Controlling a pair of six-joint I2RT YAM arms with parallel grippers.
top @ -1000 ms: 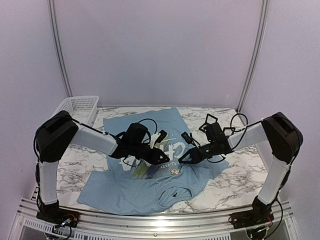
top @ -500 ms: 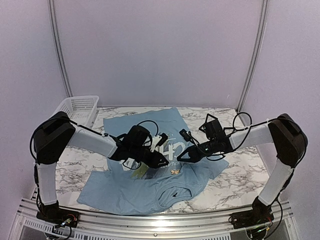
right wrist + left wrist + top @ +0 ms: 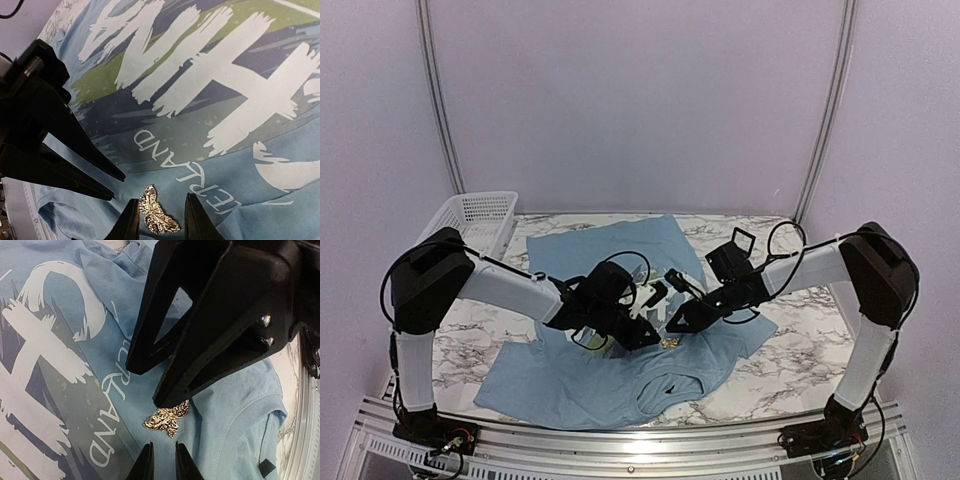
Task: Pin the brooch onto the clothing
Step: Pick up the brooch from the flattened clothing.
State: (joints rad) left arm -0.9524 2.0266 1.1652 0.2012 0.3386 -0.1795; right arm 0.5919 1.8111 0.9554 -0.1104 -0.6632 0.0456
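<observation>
The brooch (image 3: 669,343) is a small gold, leaf-like ornament lying on the light blue T-shirt (image 3: 620,385) just under its white lettering. In the right wrist view the brooch (image 3: 158,215) lies between the two fingers of my right gripper (image 3: 161,199), which stands open around it, the left finger close against its edge. My left gripper (image 3: 164,445) has its tips a narrow gap apart with nothing between them, just short of the brooch (image 3: 167,420). The right gripper's fingers (image 3: 200,350) hover over the brooch from the far side.
A white mesh basket (image 3: 475,212) stands at the back left corner of the marble table (image 3: 800,370). The shirt's collar (image 3: 670,385) lies toward the near edge. Both arms meet over the middle of the shirt, fingertips close together.
Both grippers have come closer together over the brooch. My right gripper has opened from shut, leaving the brooch on the shirt. The left jaws have narrowed.
</observation>
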